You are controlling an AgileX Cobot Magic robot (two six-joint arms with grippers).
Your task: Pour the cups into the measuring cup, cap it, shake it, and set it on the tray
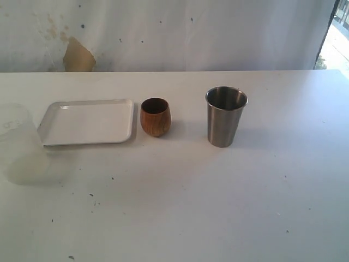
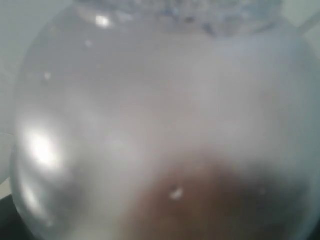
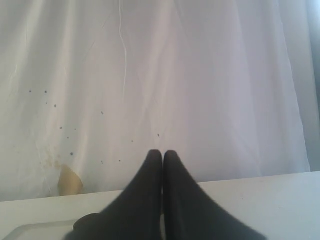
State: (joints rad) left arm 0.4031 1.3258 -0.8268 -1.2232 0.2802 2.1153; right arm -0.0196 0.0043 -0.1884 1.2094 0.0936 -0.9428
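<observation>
The brown wooden cup [image 1: 155, 117] stands just right of the white tray [image 1: 87, 121]. Further right the steel tumbler [image 1: 225, 117] is upright with its mouth open. No arm shows in the exterior view. My right gripper [image 3: 162, 154] is shut with nothing between its fingers, raised and facing the back wall. The wooden cup's dark rim [image 3: 86, 222] and a tray corner [image 3: 30, 231] peek out beside it. A blurred translucent rounded surface [image 2: 150, 100] fills the left wrist view and hides my left gripper. The measuring cup is in view, but the cap is out of view.
The frosted translucent measuring cup stands at the left edge of the exterior view, beside the tray. A white curtain with a tan stain [image 1: 79, 56] hangs behind the white table [image 1: 218, 207].
</observation>
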